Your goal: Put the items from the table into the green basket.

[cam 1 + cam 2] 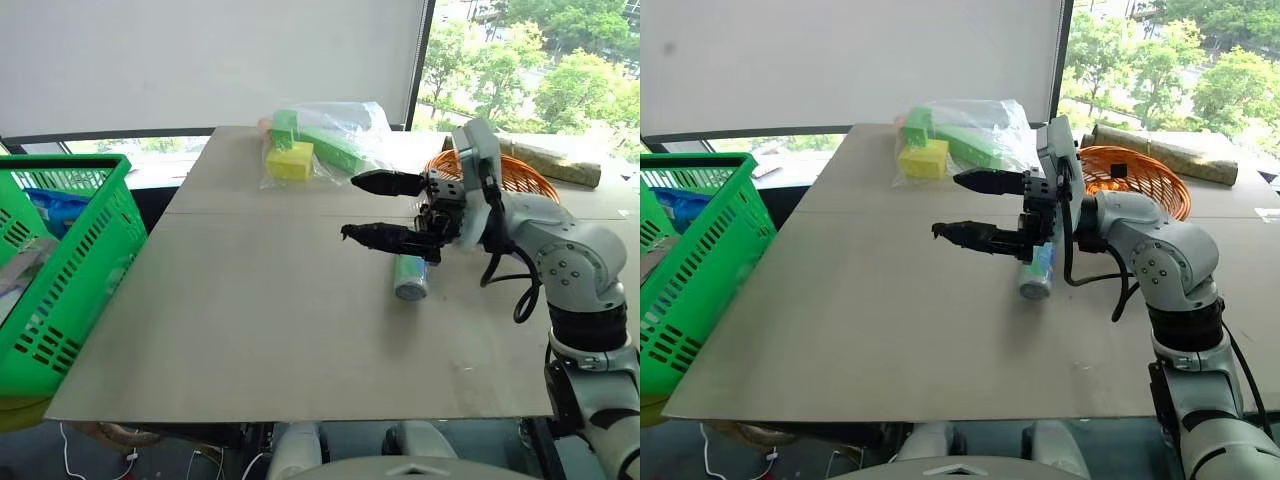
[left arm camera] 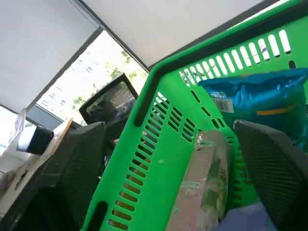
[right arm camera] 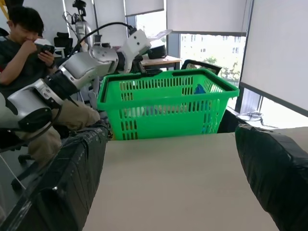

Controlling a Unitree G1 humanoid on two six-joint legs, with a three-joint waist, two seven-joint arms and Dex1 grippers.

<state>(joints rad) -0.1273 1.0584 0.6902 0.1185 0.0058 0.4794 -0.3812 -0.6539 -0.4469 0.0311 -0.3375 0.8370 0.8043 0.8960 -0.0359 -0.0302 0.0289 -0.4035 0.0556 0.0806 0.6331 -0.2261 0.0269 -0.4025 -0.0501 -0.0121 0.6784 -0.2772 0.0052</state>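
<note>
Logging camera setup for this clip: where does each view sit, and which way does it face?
Head stereo pair: looks down over the beige table; open right gripper above the slim green-blue drink can.
Left wrist: looks into the green plastic basket between its gripper's fingers.
Right wrist: faces across the table to the basket; left arm above it.
Shared: the basket.

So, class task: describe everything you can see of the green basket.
The green basket is bright green plastic, boxy, with tall slotted walls and a thick solid rim. It stands upright just off the left edge of the table. Inside lie a blue packet and a pale beige packet. The left hand hovers over its rim, fingers open, holding nothing.
</note>
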